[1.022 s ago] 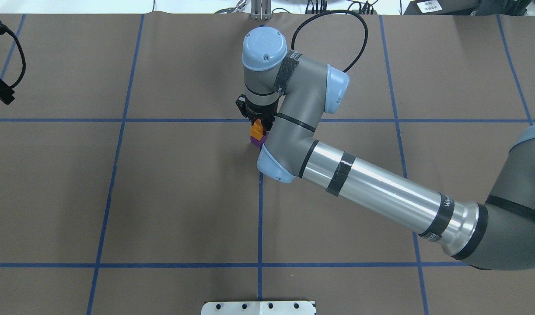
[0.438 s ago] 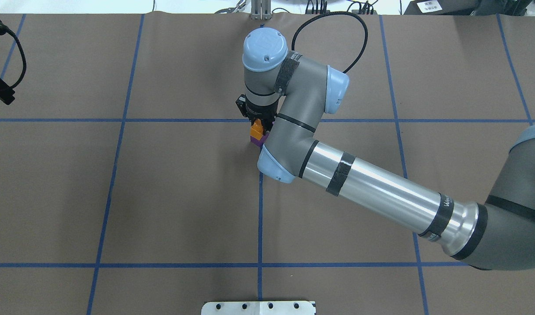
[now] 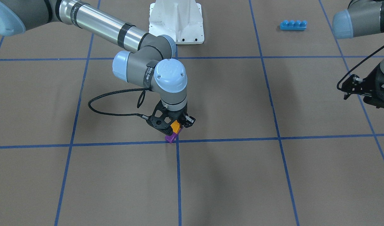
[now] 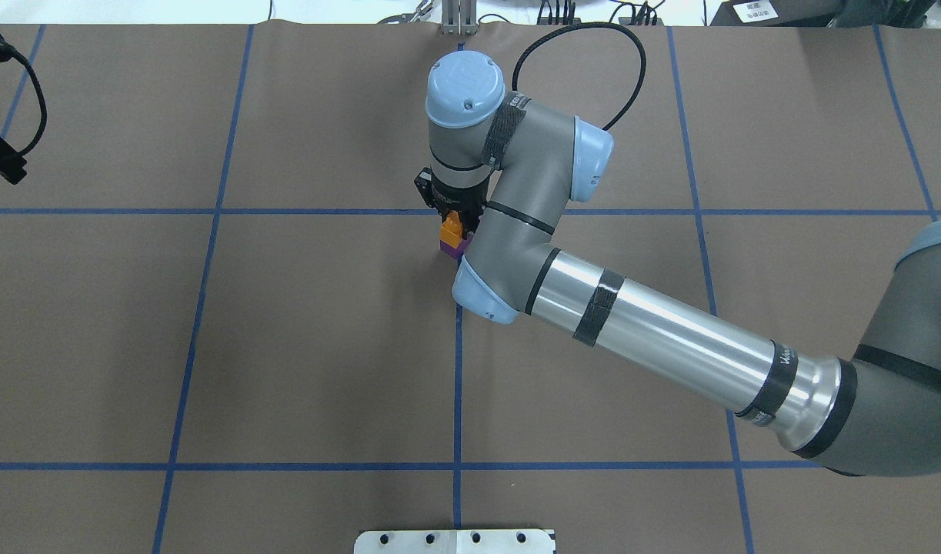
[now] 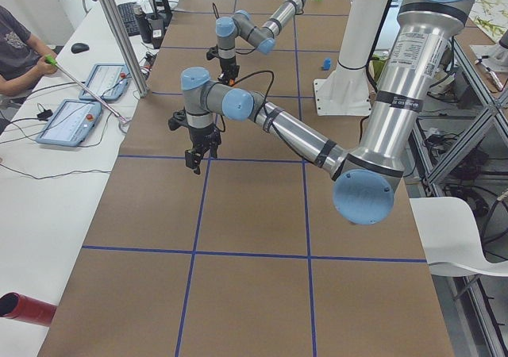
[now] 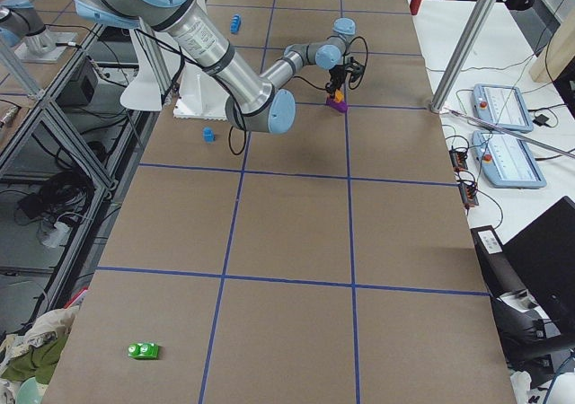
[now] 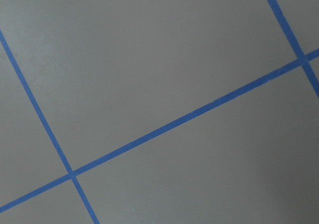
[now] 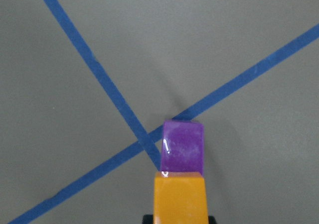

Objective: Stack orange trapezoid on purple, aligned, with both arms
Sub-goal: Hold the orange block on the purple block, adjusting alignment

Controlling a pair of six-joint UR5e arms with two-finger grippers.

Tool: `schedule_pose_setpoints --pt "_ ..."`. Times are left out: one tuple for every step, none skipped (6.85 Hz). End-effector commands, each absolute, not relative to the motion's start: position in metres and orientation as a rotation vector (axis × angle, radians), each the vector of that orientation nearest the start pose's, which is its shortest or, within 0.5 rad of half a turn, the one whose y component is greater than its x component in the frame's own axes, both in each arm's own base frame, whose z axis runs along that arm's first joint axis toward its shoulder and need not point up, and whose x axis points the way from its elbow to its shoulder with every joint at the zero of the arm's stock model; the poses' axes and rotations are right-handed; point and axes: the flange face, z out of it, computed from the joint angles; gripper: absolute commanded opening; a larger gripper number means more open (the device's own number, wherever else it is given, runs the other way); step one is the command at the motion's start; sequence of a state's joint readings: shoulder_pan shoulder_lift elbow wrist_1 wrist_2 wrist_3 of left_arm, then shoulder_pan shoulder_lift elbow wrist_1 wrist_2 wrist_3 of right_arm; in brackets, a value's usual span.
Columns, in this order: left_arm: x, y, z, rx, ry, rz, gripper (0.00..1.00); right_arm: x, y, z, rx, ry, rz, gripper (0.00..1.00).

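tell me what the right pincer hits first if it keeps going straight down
the purple brick, directly below the orange trapezoid that the right pincer holds; they may be touching, depth is unclear

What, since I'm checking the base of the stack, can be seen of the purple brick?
The purple brick is small and looks like glossy plastic, with bright highlights on its face. It stands on the brown table cover at a crossing of blue tape lines. The orange trapezoid, held in the right tool, is directly above it and covers its top, so no stud shows. Whether the two are pressed fully together cannot be told.
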State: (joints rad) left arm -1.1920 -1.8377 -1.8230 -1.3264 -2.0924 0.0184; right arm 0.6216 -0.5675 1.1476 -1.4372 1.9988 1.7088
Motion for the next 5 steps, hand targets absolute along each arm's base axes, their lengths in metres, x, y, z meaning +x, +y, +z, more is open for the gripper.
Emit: schedule_pose_setpoints --pt "0.1338 -0.5626 0.4343 0.173 0.561 0.457 1.0 -0.6142 -0.5527 0.1784 -0.23 -0.797 0.562 0.0" --pt "0.1338 -0.5626 0.4343 0.173 0.561 0.457 1.0 -0.6134 -0.5537 0.1779 -0.229 -0.8 0.562 0.0" --pt "0.1338 -0.5626 0.4343 0.173 0.561 0.457 1.0 -0.6131 -0.5535 0.1789 -0.228 -0.805 0.561 0.12" --pt "0.1339 -0.5625 0.4342 0.173 0.563 0.457 1.0 -0.6128 -0.5533 0.1772 -0.226 -0.813 0.56 0.73" --pt "0.1338 -0.5626 0.4343 0.173 0.561 0.457 1.0 -0.6115 -0.5522 0.1749 -0.226 -0.819 0.559 1.0"
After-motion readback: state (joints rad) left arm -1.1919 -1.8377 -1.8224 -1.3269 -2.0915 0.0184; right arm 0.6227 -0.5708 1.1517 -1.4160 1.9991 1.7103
